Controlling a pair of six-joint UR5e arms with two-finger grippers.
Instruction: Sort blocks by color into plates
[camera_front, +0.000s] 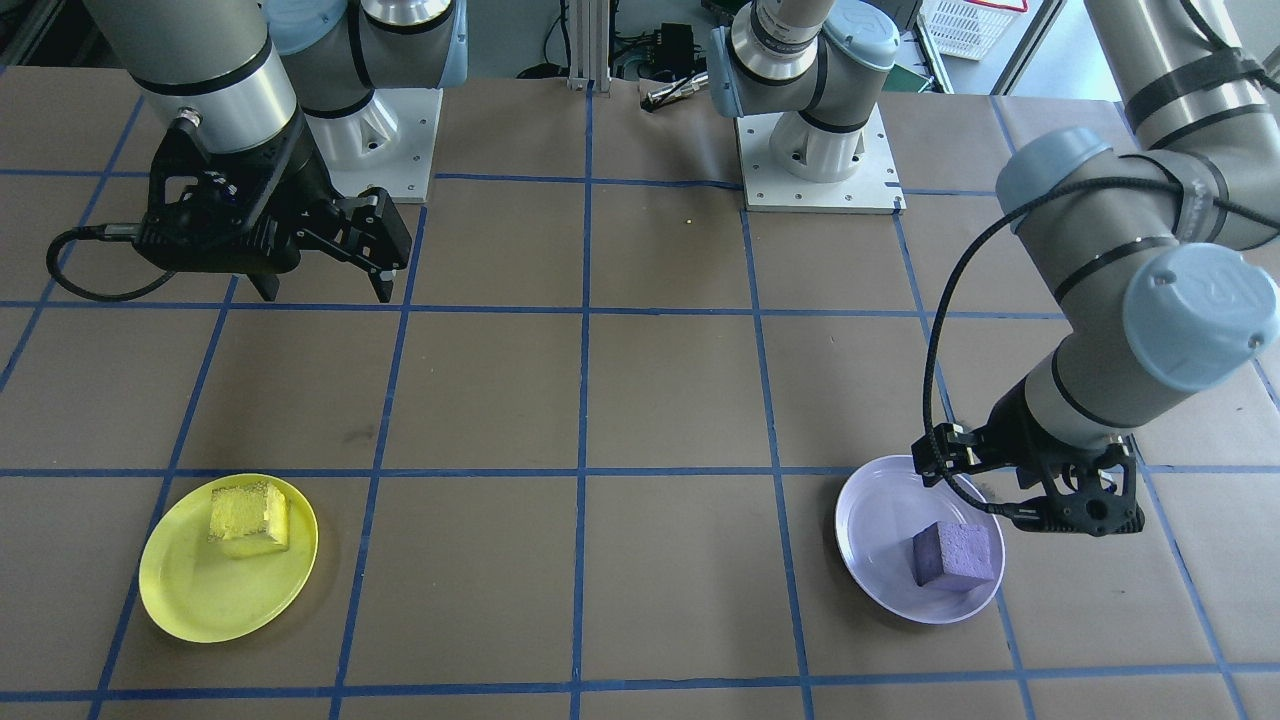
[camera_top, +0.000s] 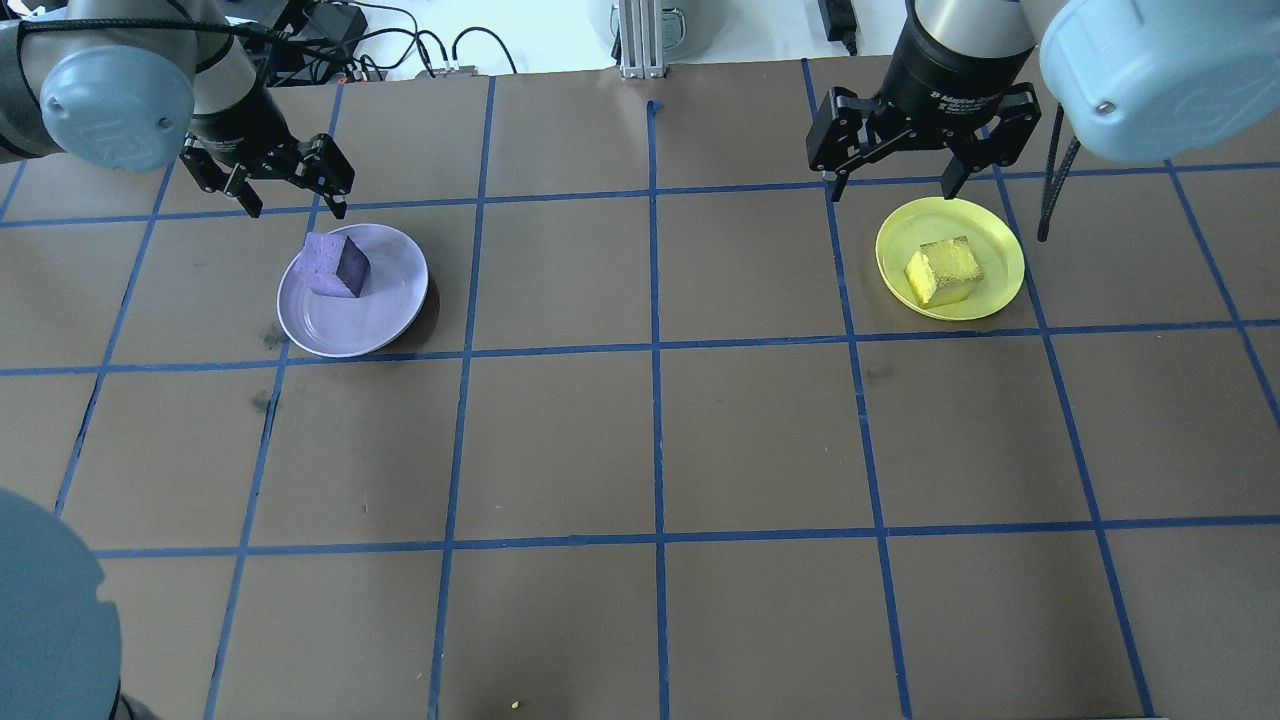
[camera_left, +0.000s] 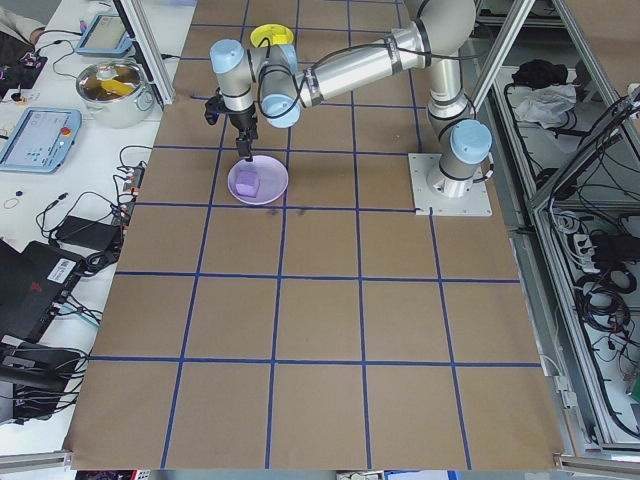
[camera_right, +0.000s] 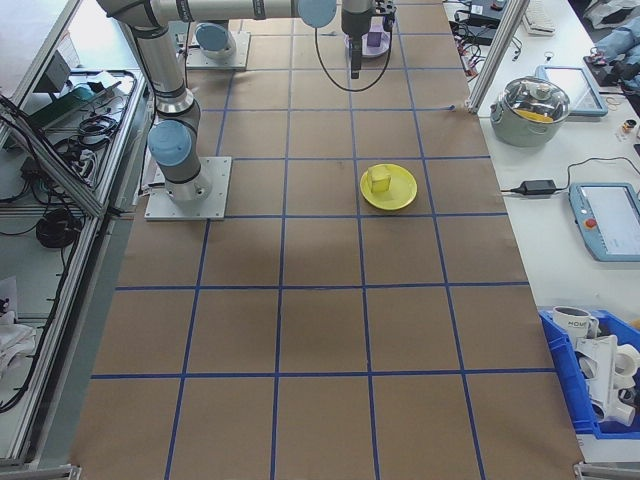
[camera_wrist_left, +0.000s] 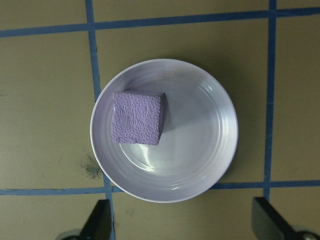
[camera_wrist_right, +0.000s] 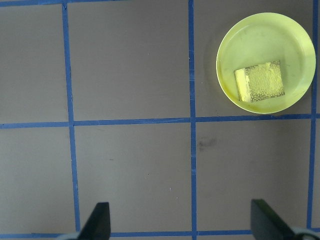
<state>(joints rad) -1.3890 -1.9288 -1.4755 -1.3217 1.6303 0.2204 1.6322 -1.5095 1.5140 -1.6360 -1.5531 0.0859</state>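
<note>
Both blocks sit sorted, purple block (camera_top: 337, 265) in lavender plate (camera_top: 390, 320), yellow block (camera_top: 943, 271) in yellow plate (camera_top: 990, 240); left gripper (camera_top: 268, 180) & right gripper (camera_top: 918, 140) wide open, empty; next prob. just retract arms.

Both wrist cams only catch the fingertips (camera_wrist_left: 102, 220) of each gripper, cut off by the bottom edge at roughly 7 and 5 o'clock, and the rest of the fingers is out of frame. In the front-facing view the left gripper (camera_front: 1040, 490) covers the lavender plate's (camera_front: 870, 540) rim at about 2 o'clock. In the right side view the far gripper and the lavender plate at 12 o'clock are tiny but visible. The yellow plate (camera_left: 266, 35) in the left side view sits half behind the near arm.
</note>
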